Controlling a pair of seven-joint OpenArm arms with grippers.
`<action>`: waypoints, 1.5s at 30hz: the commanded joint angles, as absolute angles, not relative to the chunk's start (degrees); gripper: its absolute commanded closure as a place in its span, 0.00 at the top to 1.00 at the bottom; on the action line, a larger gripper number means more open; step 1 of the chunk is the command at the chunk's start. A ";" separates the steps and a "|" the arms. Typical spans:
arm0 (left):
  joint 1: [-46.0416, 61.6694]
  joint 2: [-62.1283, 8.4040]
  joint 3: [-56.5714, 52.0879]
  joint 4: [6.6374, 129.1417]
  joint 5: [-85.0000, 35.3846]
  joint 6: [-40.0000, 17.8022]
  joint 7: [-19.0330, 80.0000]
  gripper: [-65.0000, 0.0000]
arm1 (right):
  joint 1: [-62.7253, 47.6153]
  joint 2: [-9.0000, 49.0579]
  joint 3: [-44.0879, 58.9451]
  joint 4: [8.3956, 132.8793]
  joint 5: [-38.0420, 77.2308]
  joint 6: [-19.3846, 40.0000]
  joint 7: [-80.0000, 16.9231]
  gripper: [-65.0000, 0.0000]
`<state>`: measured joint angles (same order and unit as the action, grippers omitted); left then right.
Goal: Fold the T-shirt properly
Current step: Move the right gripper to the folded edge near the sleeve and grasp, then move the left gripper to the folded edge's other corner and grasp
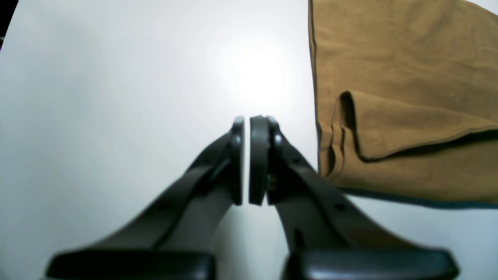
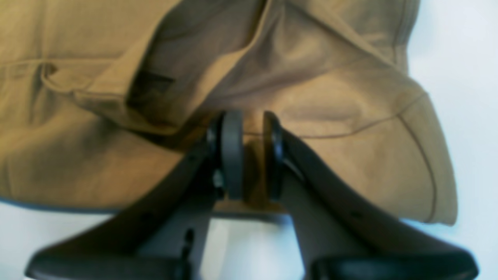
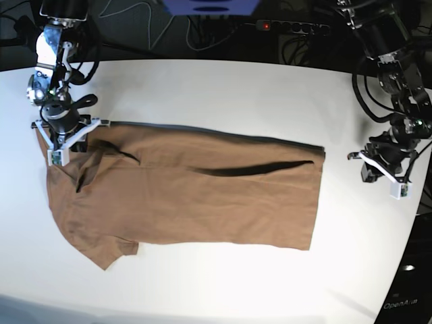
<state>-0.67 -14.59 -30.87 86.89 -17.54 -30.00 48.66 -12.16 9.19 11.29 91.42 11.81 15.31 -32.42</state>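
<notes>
Right wrist view shows your right gripper (image 2: 248, 155) with its jaws nearly together, holding nothing above the T-shirt (image 2: 334, 128); the tan cloth seen through the narrow gap lies below the fingers. It looks to be above the shoulder or collar end, likely so you can lift and carry that edge over for a fold, though the exact seam is hard to tell.

In the base view this same gripper (image 3: 62, 138) sits at the far left corner of the T-shirt (image 3: 202, 202), which lies flat on the white table (image 3: 223, 88), running left to right. A long dark crease runs along its middle, suggesting one lengthwise fold is already laid, and a sleeve points toward the near left.

Your left gripper (image 1: 246, 159) has its pads pressed together and holds nothing. It hangs over bare table just beside the shirt's right-hand hem, apart from the cloth, and is probably waiting to take that end.

One marking reads "OpenArm" at the base view's near right corner. No print, brand or tag is visible on the shirt.
</notes>
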 commanded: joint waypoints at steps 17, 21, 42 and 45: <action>1.36 -15.43 -30.99 93.76 -18.33 -30.02 47.52 0.03 | -5.41 12.26 -1.36 92.26 11.91 15.60 -28.97 0.15; 2.68 -15.43 -30.99 93.76 -18.33 -30.02 47.25 0.03 | -1.89 13.49 -2.24 94.11 11.91 15.60 -29.32 0.15; 4.44 -15.52 -17.27 101.41 -17.71 -30.02 47.60 0.03 | -13.23 18.07 7.43 94.37 11.82 15.60 -29.05 0.15; 4.44 -15.78 -12.35 100.44 -13.85 -29.58 47.60 0.03 | -13.32 18.07 7.52 94.37 11.82 15.60 -29.05 0.15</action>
